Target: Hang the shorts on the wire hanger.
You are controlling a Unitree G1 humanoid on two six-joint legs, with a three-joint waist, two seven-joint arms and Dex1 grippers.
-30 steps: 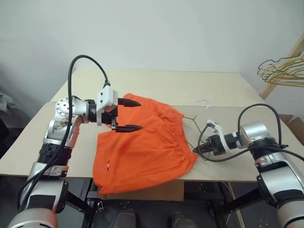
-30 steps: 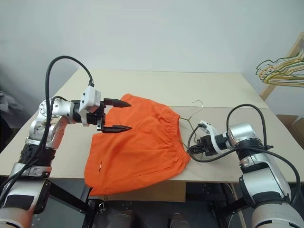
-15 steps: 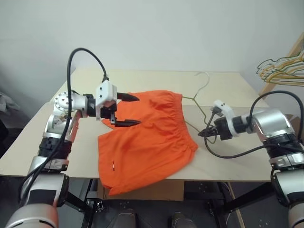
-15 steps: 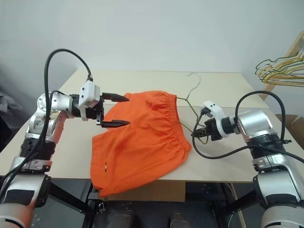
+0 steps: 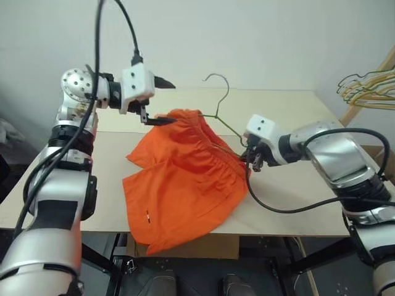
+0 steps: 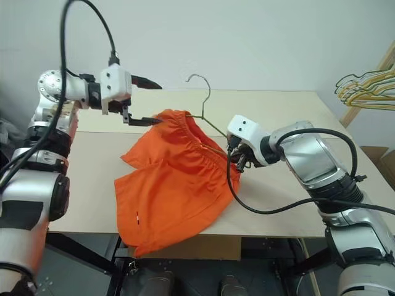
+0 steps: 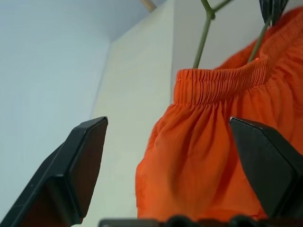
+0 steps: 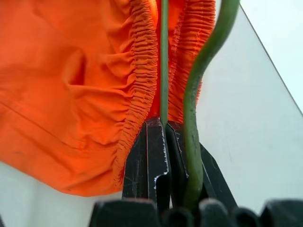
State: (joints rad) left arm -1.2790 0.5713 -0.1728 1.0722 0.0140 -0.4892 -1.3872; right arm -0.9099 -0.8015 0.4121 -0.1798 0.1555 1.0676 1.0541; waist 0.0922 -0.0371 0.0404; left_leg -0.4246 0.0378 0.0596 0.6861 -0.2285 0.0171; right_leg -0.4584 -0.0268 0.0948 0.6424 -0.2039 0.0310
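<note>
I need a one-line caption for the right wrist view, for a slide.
Right end effector shut on the wire hanger, whose wire runs into the gathered waistband of the orange shorts.

We see lots of bare table [image 5: 290, 203] at three o'clock, and more at twelve o'clock. The shorts [image 5: 185, 179] cover the middle. The wire hanger [image 5: 217, 111] sticks up at one o'clock, in the way. A bunch of hangers [image 5: 364, 89] pokes in far at two o'clock.
</note>
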